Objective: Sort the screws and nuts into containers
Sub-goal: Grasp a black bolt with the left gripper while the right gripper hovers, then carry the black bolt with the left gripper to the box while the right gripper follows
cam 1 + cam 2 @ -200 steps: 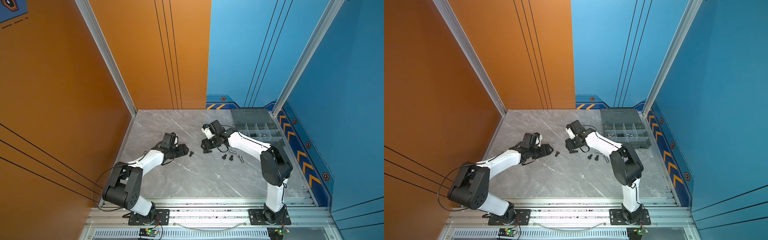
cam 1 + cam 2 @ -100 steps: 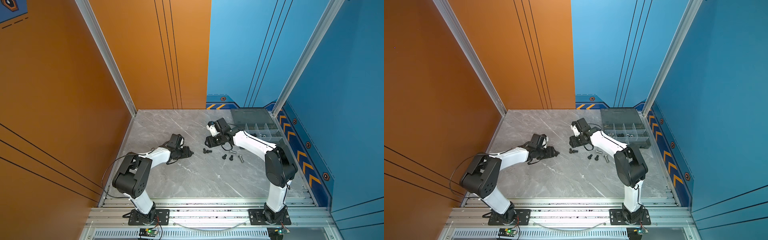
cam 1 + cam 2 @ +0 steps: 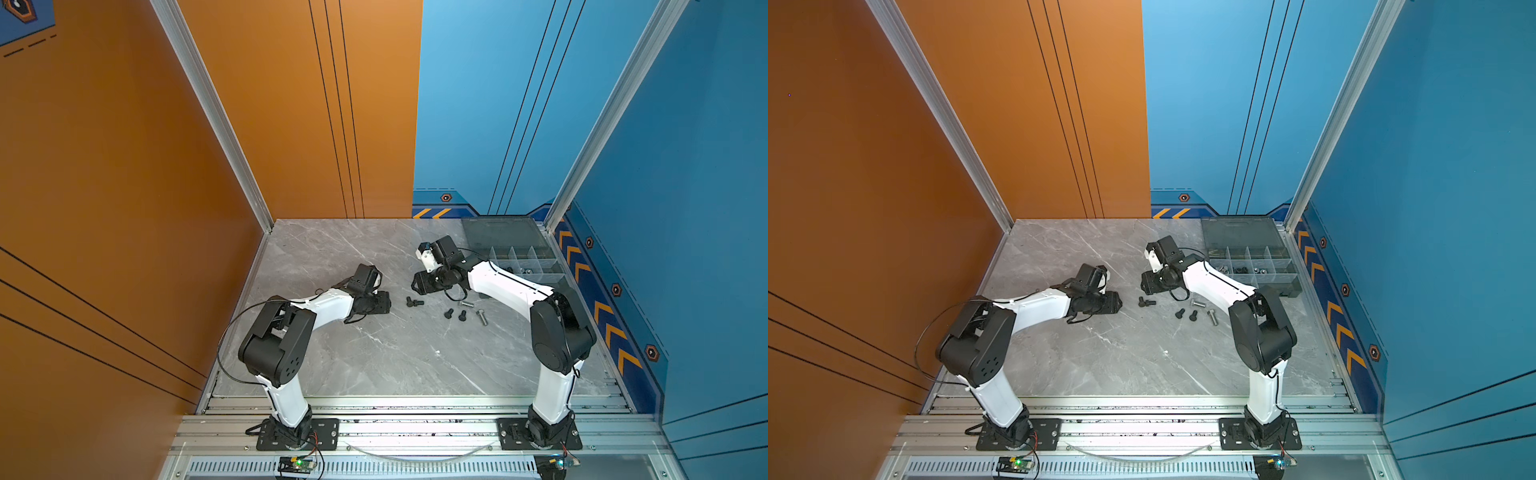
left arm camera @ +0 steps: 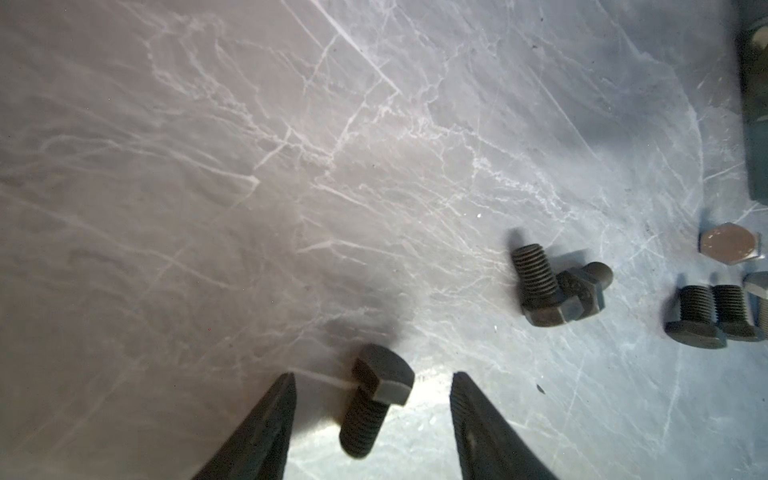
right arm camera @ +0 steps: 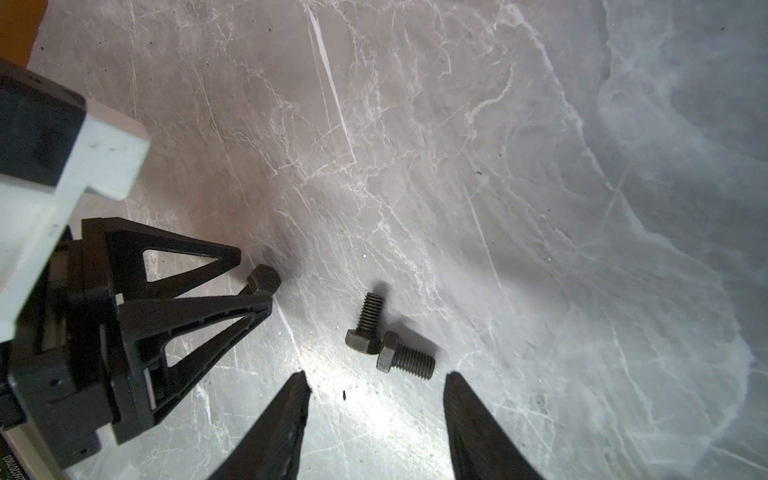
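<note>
**A:** What is the left gripper (image 4: 372, 379) doing?

**B:** Its black wedge-shaped fingers (image 4: 262, 436), ribbed on the inner faces, stand apart. They straddle one matte black hex-head bolt (image 4: 376, 405) lying on its side on the table (image 4: 249, 166), a smooth grey slab veined white like marble. There is a gap on each side of the threaded shank, so nothing is clamped.

**A:** And the right gripper (image 5: 377, 376)?

**B:** Its jaws are apart too, with nothing between them. Just ahead of the tips lies a pair of dark bolts (image 5: 365, 328), hex heads touching and threads splayed in a V.

**A:** Other screws?

**B:** Two black bolts (image 3: 455, 315) stand on their heads near the right forearm, with two shiny silver bolts (image 3: 482, 318) lying beside them.

**A:** The containers?

**B:** The organizer box (image 3: 1287, 289), smoky translucent plastic, sits at the table's far right corner, with its lid (image 3: 1237, 232) open flat behind it. Pale dividers (image 3: 1249, 253) form rectangular compartments (image 3: 1259, 254). Small pieces (image 3: 1241, 270), dark and silver, lie in the middle row, too tiny to tell screws from nuts.
</note>
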